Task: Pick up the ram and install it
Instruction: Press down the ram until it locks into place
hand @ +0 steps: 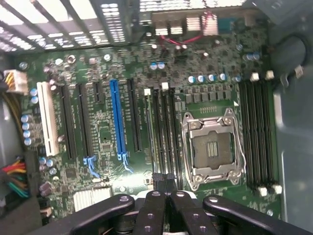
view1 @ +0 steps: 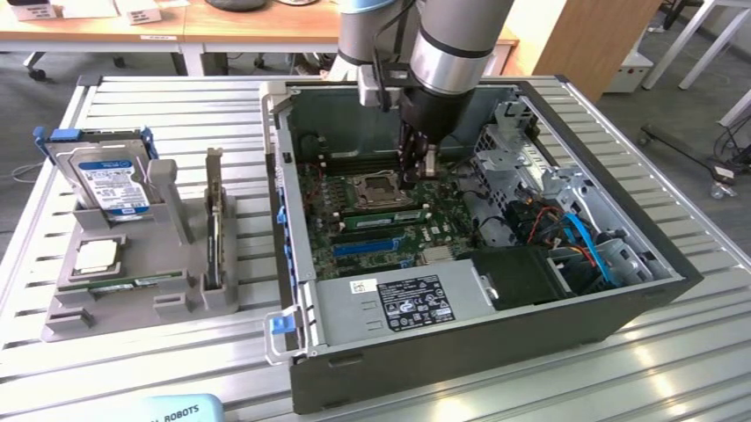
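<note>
Now look at the big open case [view1: 470, 369] on the table [view1: 164, 114]. Your arm reaches down into it from the far side. The gripper [view1: 413, 176] is low over the board, just beside the socket [view1: 373, 189], on the exterior view's right of it.

From the wrist you see the gripper [hand: 166, 196] with its fingers [hand: 151, 210] pressed tight together. They sit right over the long black slots next to the socket [hand: 212, 147]. Nothing pokes out between the tips.

One ram [view1: 378, 217] is in the case. It is a thin green stick on the board, just on the near side of the socket. The gripper is close to it, a little farther back. You cannot tell if they touch.

A blue slot [hand: 116, 122] and a white slot [hand: 46, 117] lie on the board, well apart from the fingers.

Off to the exterior view's left, a grey holder [view1: 70, 321] stands on the table, apart from the case. The other ram [view1: 123, 283] lies flat along its near part. A square silver chip [view1: 97, 255] lies just behind that stick. A drive [view1: 112, 180] with a blue label leans up at the far end of the holder. The arm is well away from all of these.
</note>
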### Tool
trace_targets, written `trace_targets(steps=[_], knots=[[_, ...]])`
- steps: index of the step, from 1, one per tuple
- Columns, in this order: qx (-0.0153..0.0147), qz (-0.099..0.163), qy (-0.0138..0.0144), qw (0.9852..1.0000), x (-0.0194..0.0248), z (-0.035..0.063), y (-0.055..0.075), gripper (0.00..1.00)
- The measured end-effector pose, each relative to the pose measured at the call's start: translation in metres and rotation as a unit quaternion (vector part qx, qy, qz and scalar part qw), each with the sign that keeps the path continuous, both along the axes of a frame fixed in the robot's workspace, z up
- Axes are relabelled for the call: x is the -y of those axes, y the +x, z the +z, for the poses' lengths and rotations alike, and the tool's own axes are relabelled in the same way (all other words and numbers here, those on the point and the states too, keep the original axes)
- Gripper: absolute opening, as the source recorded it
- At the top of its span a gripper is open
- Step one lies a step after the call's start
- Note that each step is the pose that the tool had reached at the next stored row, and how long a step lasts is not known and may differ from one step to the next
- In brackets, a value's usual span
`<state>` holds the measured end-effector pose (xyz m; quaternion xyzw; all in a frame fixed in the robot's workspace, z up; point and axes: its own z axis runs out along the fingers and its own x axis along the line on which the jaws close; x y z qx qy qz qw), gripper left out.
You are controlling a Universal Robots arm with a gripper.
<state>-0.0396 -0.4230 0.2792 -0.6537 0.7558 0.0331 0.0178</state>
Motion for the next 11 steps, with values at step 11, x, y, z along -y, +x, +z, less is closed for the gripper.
trace_targets(steps=[11], knots=[[0.0000,-0.100,-0.0001,0.9950,0.0000,-0.0009,0.0000,0.10]])
